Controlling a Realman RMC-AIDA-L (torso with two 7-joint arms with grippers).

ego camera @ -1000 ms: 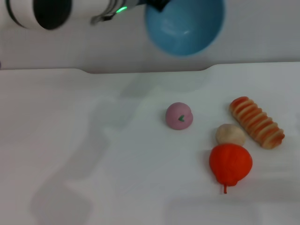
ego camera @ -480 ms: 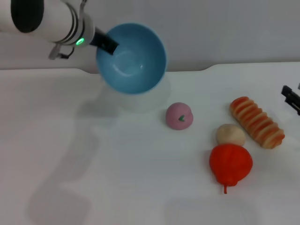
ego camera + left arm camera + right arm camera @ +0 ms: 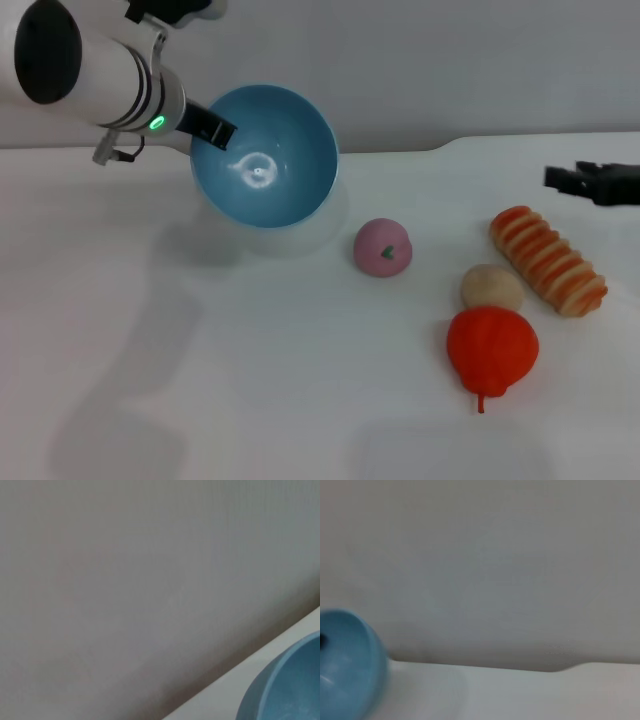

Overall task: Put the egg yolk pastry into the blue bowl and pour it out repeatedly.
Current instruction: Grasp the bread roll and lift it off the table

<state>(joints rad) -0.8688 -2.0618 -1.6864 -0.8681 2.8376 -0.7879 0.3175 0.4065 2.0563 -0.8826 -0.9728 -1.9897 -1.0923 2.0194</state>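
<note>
Since a moment ago the left end effector (image 3: 212, 127), clamped on the blue bowl's (image 3: 264, 156) rim, has lowered it nearer the worktop (image 3: 250, 380). The right end effector (image 3: 560, 178) now reaches in above the bread roll (image 3: 548, 260), cut off at the edge and empty, how far open it is impossible to tell. The egg yolk pastry (image 3: 491, 287) lies between the roll and a red fruit (image 3: 491, 348).

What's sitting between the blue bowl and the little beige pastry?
In the head view, the pink dome with a green mark lies on the table between the blue bowl, held tilted by the left gripper, and the egg yolk pastry.

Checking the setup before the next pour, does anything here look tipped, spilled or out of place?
Only the blue bowl: the left gripper holds it by the rim, tilted toward the camera and empty. The egg yolk pastry lies on the table, nothing spilled.
</note>
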